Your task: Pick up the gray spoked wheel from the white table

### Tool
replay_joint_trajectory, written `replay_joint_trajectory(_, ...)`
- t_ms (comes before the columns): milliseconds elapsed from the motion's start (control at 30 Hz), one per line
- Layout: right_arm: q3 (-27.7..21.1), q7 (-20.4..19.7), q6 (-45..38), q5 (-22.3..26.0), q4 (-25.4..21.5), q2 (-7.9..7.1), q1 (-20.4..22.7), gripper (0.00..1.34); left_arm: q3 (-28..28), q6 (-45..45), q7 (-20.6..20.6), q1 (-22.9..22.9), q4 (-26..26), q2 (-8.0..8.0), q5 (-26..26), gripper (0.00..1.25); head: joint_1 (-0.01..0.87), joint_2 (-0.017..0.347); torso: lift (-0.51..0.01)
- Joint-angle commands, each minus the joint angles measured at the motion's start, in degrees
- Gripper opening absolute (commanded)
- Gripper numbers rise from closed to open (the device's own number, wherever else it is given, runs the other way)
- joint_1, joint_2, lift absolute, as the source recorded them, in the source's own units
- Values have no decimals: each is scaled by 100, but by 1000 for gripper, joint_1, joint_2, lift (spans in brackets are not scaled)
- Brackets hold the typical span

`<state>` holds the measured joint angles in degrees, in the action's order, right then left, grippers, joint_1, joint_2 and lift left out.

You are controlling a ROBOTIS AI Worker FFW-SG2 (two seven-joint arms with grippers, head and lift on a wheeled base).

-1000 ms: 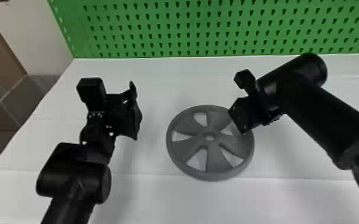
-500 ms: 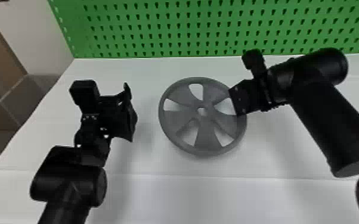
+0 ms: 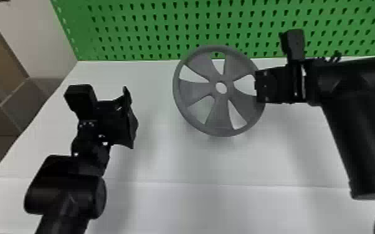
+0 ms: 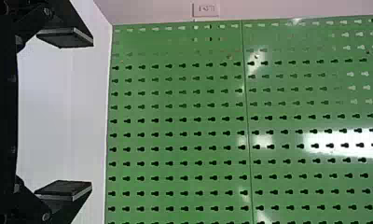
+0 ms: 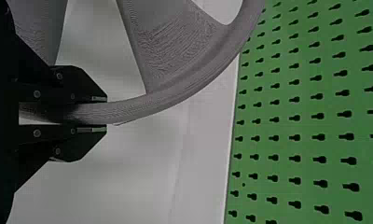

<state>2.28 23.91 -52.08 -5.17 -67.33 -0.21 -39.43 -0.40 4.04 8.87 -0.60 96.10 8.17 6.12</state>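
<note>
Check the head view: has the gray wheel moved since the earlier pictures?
Yes, the gray wheel has shifted toward the green pegboard; its rim now overlaps the board's lower edge in that view.

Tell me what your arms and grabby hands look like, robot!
My left arm and right arm are black, with thick, rounded parts like tubes. My left gripper has two black fingers ending in flat pads with paler gray edges. My right gripper has two black fingers too, with slanted corners and small round screws.
</note>
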Motion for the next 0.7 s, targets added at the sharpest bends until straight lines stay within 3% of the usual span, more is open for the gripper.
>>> replay_joint_trajectory(0,-290,-18,515,8,-316,26,322,115,5,0,0,7,23,0,12,1054,779,135,-85)
replay_joint_trajectory(333,-553,-440,1825,517,-668,-5,998,114,14,0,0,25,32,-9,21,1054,779,135,-85)
replay_joint_trajectory(667,-580,-1011,4224,790,-685,-32,1745,114,-39,0,0,7,32,-9,56,1054,779,135,-85)
